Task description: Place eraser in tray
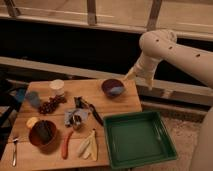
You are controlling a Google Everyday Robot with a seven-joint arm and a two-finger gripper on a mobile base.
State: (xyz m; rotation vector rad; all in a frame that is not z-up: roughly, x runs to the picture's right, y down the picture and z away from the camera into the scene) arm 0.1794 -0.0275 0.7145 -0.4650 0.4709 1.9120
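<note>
Green and big, the tray [137, 142] sits at the front right of the wooden table [125, 102]. The eraser [44, 131] looks like the dark block lying in the round orange-red bowl [31, 137] over on the left, well apart from the tray. My gripper [131, 74] hangs in the air near the back of the table, just above a dark bowl [113, 88], and it is open.
</note>
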